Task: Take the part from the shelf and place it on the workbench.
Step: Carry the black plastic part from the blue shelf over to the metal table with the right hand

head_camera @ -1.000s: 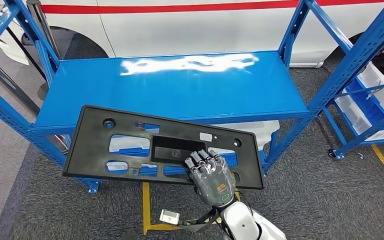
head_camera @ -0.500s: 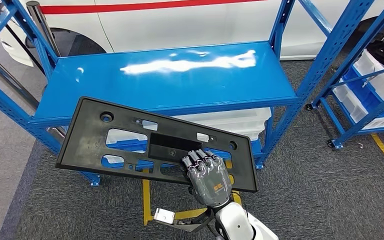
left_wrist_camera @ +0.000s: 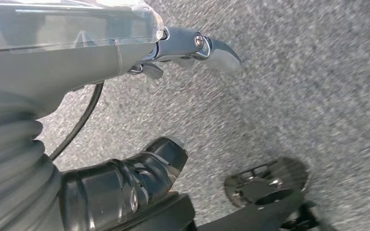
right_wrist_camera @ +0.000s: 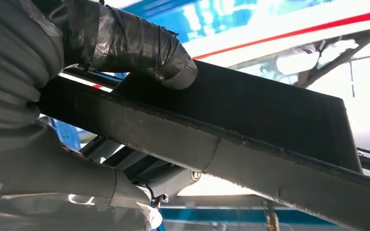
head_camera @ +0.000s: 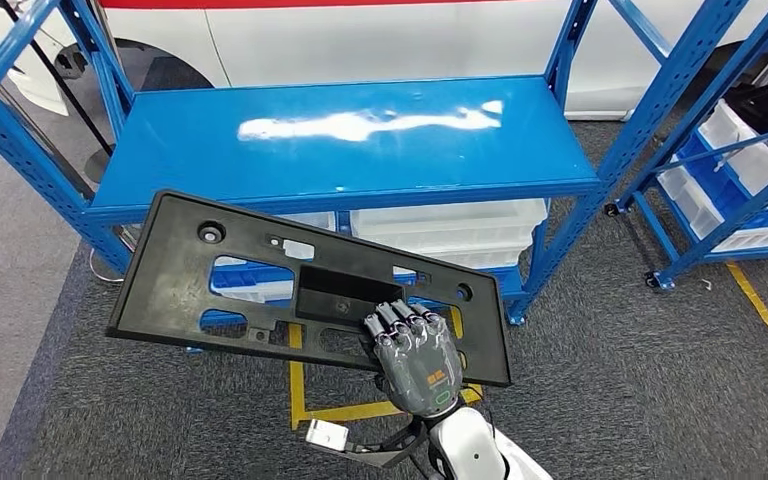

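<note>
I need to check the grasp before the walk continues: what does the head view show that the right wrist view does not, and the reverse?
Head view alone: the whole black part with its cut-outs, tilted and clear of the blue shelf; the back of the right hand on its near edge; grey carpet with yellow floor tape.

Right wrist view alone: the thumb pressed on one face of the part while the hand's body lies against the opposite face, clamping the edge.

Both: the right hand gripping the black part, blue shelving, and the white surface with a red stripe behind.
</note>
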`<control>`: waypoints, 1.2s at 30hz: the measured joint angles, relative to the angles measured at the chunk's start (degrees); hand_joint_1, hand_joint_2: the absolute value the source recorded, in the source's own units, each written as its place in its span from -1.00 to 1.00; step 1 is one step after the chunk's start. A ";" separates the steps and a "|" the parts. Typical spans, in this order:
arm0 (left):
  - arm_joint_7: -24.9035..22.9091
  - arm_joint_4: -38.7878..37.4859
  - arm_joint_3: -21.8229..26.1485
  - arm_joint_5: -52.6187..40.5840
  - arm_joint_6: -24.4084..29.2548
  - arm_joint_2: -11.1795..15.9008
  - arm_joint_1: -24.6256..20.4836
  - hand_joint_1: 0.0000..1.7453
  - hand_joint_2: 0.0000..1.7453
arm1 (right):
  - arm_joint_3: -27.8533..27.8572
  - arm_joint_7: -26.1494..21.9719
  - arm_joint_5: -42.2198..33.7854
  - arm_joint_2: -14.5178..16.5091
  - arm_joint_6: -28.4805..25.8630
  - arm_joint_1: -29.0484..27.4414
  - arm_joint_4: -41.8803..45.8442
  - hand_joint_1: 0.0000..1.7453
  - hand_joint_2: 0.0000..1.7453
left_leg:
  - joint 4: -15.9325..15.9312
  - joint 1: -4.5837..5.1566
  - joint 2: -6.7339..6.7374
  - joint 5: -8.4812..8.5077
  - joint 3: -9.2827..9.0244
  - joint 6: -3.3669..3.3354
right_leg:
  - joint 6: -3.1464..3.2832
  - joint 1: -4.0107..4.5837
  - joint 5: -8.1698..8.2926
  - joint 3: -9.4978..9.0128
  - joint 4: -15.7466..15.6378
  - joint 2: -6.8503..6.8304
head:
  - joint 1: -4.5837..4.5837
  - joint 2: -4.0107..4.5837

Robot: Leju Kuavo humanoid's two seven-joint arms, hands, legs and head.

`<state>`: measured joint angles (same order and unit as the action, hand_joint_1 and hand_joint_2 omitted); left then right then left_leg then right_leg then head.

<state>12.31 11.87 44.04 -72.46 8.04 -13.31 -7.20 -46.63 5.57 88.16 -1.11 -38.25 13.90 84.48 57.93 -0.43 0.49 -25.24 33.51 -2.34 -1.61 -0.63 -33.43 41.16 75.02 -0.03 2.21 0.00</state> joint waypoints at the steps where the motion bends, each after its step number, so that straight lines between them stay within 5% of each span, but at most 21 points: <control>1: -0.01 0.00 0.00 0.00 0.00 0.00 0.01 -1.00 1.00 | 0.10 0.00 -0.02 0.00 0.00 -0.08 0.00 1.00 1.00 | 0.22 0.00 0.01 0.32 0.67 0.11 | 0.05 -0.06 0.98 -1.71 -1.43 0.00 | 0.01 0.00; 4: 0.00 0.00 0.00 0.00 -0.01 0.00 -0.01 -1.00 1.00 | 0.46 -0.04 0.03 0.00 0.01 -0.04 0.14 1.00 1.00 | 0.77 0.08 -0.04 1.19 2.04 0.72 | 0.74 0.10 3.56 -9.66 -12.65 0.02 | -0.02 0.00; 6: 0.02 0.00 0.00 0.00 -0.01 -0.01 -0.03 -1.00 1.00 | 0.77 -0.09 0.17 -0.07 0.02 -0.01 0.36 1.00 1.00 | 0.72 0.10 -0.04 1.91 2.32 1.38 | 1.29 0.49 3.62 -11.43 -16.09 0.05 | -0.03 0.00; 9: 0.02 0.00 0.00 0.01 -0.02 -0.03 -0.03 -1.00 1.00 | 1.21 -0.15 0.26 -0.24 0.05 -0.03 0.65 1.00 1.00 | 0.92 -0.03 -0.11 1.97 2.87 2.36 | 2.49 0.39 5.00 -10.71 -16.70 -0.11 | 0.00 0.00; 11: 0.02 0.00 0.00 0.02 -0.01 -0.03 0.01 -1.00 1.00 | 1.43 -0.25 0.28 -0.28 0.08 -0.08 0.75 1.00 1.00 | 4.53 -0.14 -0.23 -1.78 4.34 2.85 | 3.46 0.05 6.25 -9.74 -17.17 -0.30 | -0.06 0.00; 13: 0.02 0.00 0.00 0.02 -0.02 -0.04 0.00 -1.00 1.00 | 1.50 -0.40 0.32 -0.31 0.09 -0.18 0.77 1.00 1.00 | 11.96 -0.24 -0.28 -7.04 6.48 3.25 | 3.79 0.12 7.30 -8.34 -17.13 -0.35 | -0.14 0.00; 15: 0.02 0.00 0.00 0.03 -0.01 -0.03 0.00 -1.00 1.00 | 1.52 -0.54 0.34 -0.36 0.09 -0.35 0.77 1.00 1.00 | 16.81 -0.28 -0.27 -8.56 6.92 3.51 | 3.70 0.16 8.26 -6.86 -16.90 -0.38 | -0.14 0.00; 16: 0.02 0.00 0.00 0.03 -0.01 -0.03 0.00 -1.00 1.00 | 1.53 -0.57 0.34 -0.37 0.09 -0.41 0.76 1.00 1.00 | 16.11 -0.28 -0.27 -7.53 5.65 3.52 | 3.61 0.15 8.65 -6.18 -16.72 -0.39 | -0.14 0.00; 18: 0.02 0.00 0.00 0.04 0.00 -0.02 -0.07 -1.00 1.00 | 1.56 -0.59 0.34 -0.37 0.09 -0.47 0.81 1.00 1.00 | 9.37 -0.28 -0.27 -4.74 0.49 3.35 | 3.28 0.11 9.32 -4.98 -16.24 -0.36 | -0.14 0.00; 20: 0.03 0.00 0.00 0.04 0.00 -0.02 -0.21 -1.00 1.00 | 1.62 -0.59 0.34 -0.38 0.09 -0.48 0.95 1.00 1.00 | 1.94 -0.10 -0.41 -4.11 -4.23 2.98 | 2.75 0.26 9.94 -4.19 -15.87 -0.35 | -0.12 0.00; 21: 0.03 0.00 0.00 0.04 0.00 -0.02 -0.24 -1.00 1.00 | 1.64 -0.59 0.34 -0.38 0.09 -0.49 1.02 1.00 1.00 | 0.00 0.00 -0.51 -4.37 -5.17 2.77 | 2.45 0.33 10.28 -3.96 -15.83 -0.36 | -0.10 0.00; 23: 0.09 0.00 0.00 0.04 -0.02 -0.04 -0.17 -1.00 1.00 | 1.68 -0.59 0.34 -0.40 0.09 -0.52 1.07 1.00 1.00 | -0.79 0.03 -0.63 -4.15 -4.98 2.10 | 1.76 0.40 10.98 -3.72 -16.01 -0.33 | -0.08 0.00; 25: 0.40 0.00 0.00 0.07 -0.10 -0.09 -0.15 -1.00 1.00 | 1.75 -0.59 0.34 -0.46 0.09 -0.57 1.08 1.00 1.00 | -1.12 -0.17 -0.48 -3.40 -4.58 1.10 | 1.21 0.30 9.77 -3.06 -14.86 -0.17 | -0.04 0.00; 28: 0.89 0.00 0.00 0.17 -0.11 -0.11 -0.19 -1.00 1.00 | 1.86 -0.59 0.28 -0.62 0.10 -0.79 1.09 1.00 1.00 | -1.20 -0.20 -0.20 -2.27 -3.51 0.07 | 0.64 0.10 3.07 0.16 -5.71 -0.06 | -0.01 0.00; 30: 0.90 0.00 0.01 0.22 -0.09 -0.11 -0.02 -1.00 1.00 | 1.90 -0.59 0.09 -0.75 0.11 -1.19 1.09 1.00 1.00 | -0.99 -0.09 0.00 -1.83 -2.73 0.04 | 0.42 0.01 1.22 1.37 -0.54 -0.06 | -0.01 0.00; 32: 0.90 0.00 0.01 0.28 -0.09 -0.11 0.09 -1.00 1.00 | 2.05 -0.59 -0.10 -0.85 0.11 -1.59 1.11 1.00 1.00 | -0.69 -0.04 0.25 -1.65 -2.23 0.13 | 0.57 -0.03 3.41 -1.26 -3.20 -0.13 | -0.01 0.00; 34: 0.93 0.00 0.01 0.36 -0.09 -0.12 0.10 -1.00 1.00 | 2.35 -0.56 -0.25 -0.91 0.09 -1.80 1.25 1.00 1.00 | -0.42 0.08 0.61 -1.67 -1.99 0.33 | 1.17 0.27 5.77 -6.15 -10.91 -0.91 | -0.01 0.00; 36: 0.97 0.00 0.00 0.42 -0.08 -0.13 0.11 -1.00 1.00 | 2.67 -0.47 -0.47 -0.95 0.05 -1.97 1.55 1.00 1.00 | -0.30 0.23 1.11 -1.63 -1.79 0.80 | 1.84 0.83 6.17 -8.67 -15.67 -1.69 | -0.02 0.00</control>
<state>13.28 11.87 44.04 -72.04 7.97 -13.44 -7.09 -43.97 5.10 87.69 -2.07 -38.20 11.92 86.03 57.63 -0.20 1.60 -26.87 31.72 -1.54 0.23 0.20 -27.26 32.49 59.35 -1.72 2.20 0.00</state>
